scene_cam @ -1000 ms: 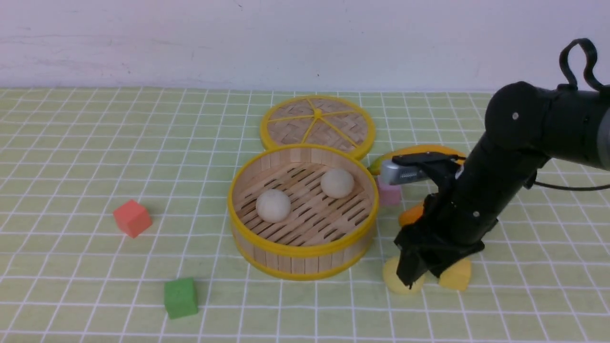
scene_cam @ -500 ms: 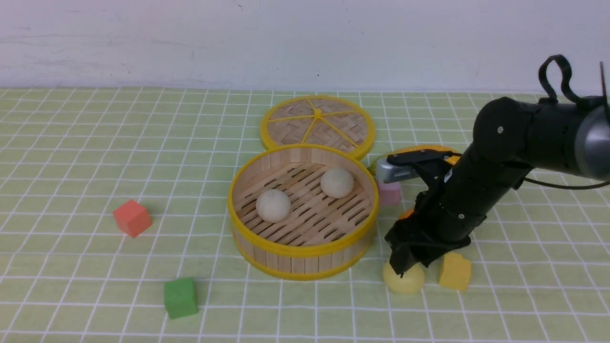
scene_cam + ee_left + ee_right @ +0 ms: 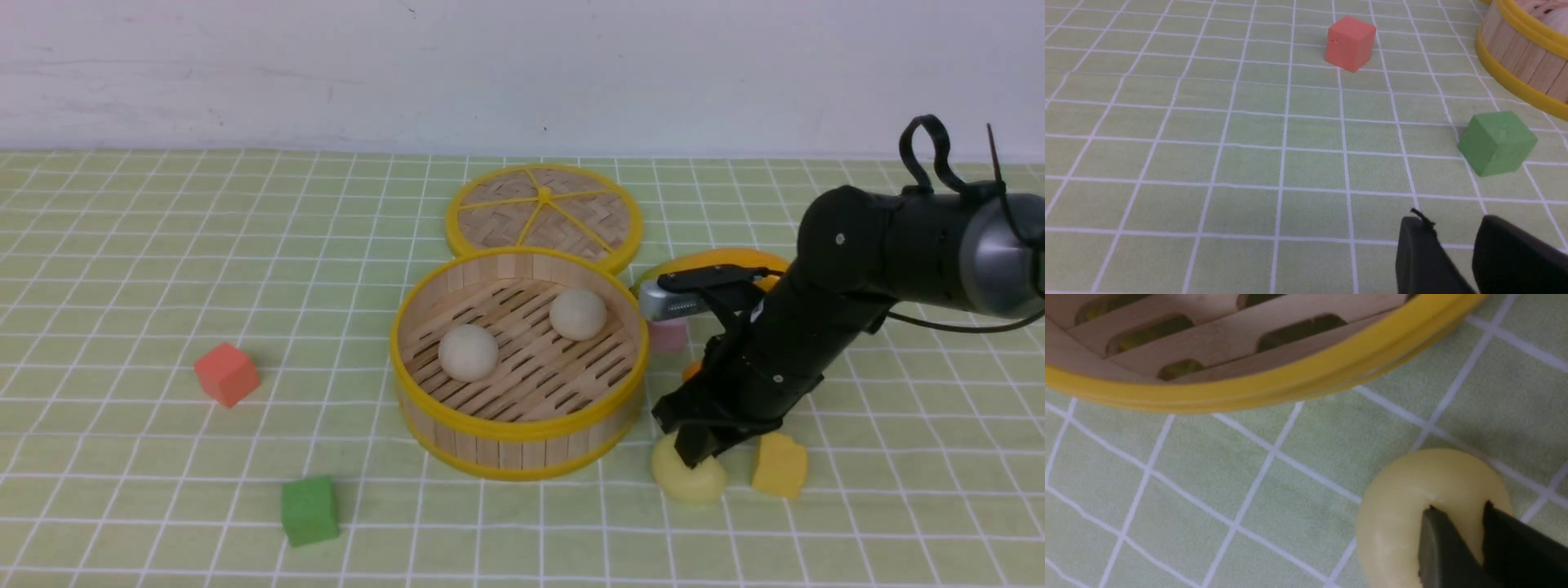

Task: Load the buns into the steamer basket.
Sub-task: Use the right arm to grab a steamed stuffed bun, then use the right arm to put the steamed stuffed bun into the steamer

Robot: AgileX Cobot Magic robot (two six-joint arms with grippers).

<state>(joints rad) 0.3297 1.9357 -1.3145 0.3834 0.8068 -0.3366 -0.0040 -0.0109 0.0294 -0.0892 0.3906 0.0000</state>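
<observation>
The pale yellow dome-shaped bun [image 3: 688,478] rests on the worktop at lower right of the front view, just beside the round bamboo steamer basket [image 3: 520,441], which holds two off-white buns [image 3: 469,352]. The right hand [image 3: 694,454] is down on the yellow bun, its fingers [image 3: 1439,547] nearly together and pressing into the top. The surface dents around them, so the bun is probably soft and light. Whether the pinch will hold cannot be told; taking hold across the dome's sides would be safer. The left hand [image 3: 1457,253] stands part open, holding nothing.
</observation>
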